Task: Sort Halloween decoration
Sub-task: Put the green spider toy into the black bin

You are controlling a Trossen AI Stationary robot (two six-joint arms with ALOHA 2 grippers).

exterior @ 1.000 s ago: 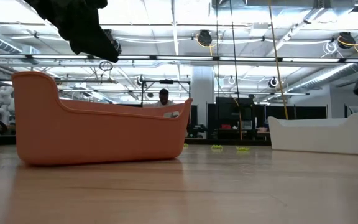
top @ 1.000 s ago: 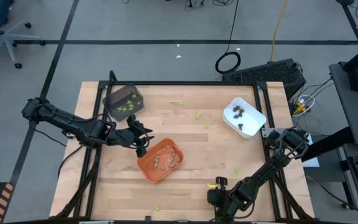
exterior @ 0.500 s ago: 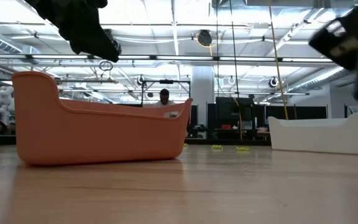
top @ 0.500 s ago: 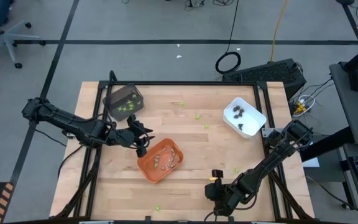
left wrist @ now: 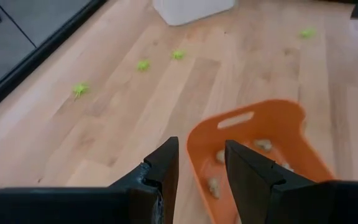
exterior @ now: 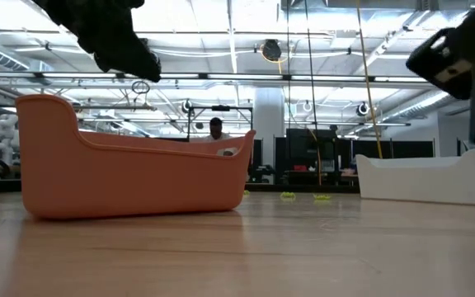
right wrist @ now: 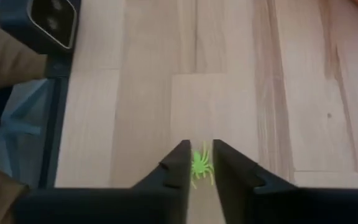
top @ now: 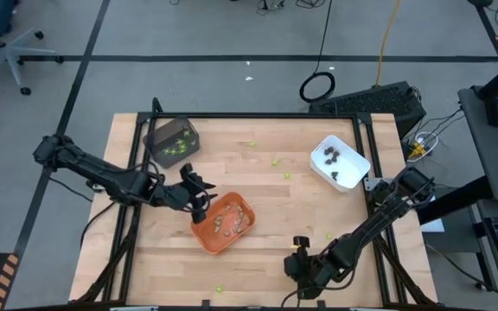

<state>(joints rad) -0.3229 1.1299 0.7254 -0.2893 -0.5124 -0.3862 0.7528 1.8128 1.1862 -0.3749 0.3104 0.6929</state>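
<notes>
Lime-green pieces lie scattered on the table (top: 275, 161) (top: 328, 236) (top: 220, 289). More of them fill the dark grey tray (top: 172, 138). Dark brown pieces (top: 331, 157) sit in the white tray (top: 353, 155), and tan-grey ones (left wrist: 263, 144) in the orange tray (top: 223, 222). My left gripper (top: 201, 203) (left wrist: 201, 155) hovers open over the orange tray's left end. My right gripper (top: 299, 257) (right wrist: 199, 163) is near the table's near edge, slightly open above a lime-green spider (right wrist: 199, 165). My right gripper is empty, and the lime-green spider lies on the table beyond the two fingertips (right wrist: 182, 163). The legs show through the narrow gap. This gripper (exterior: 456, 58) is a little above the table top, clear of the spider.
The black table frame (right wrist: 48, 37) and the table's edge lie just beyond my right gripper. The white tray (exterior: 423, 177) stands at the far right and the dark grey tray at the far left. Bare wood lies between the orange tray and the near edge.
My right arm has stretched out, and its gripper has shifted a little toward the table's left. More of the arm now shows at the upper right of the low view. The trays and loose pieces have stayed where they were.
</notes>
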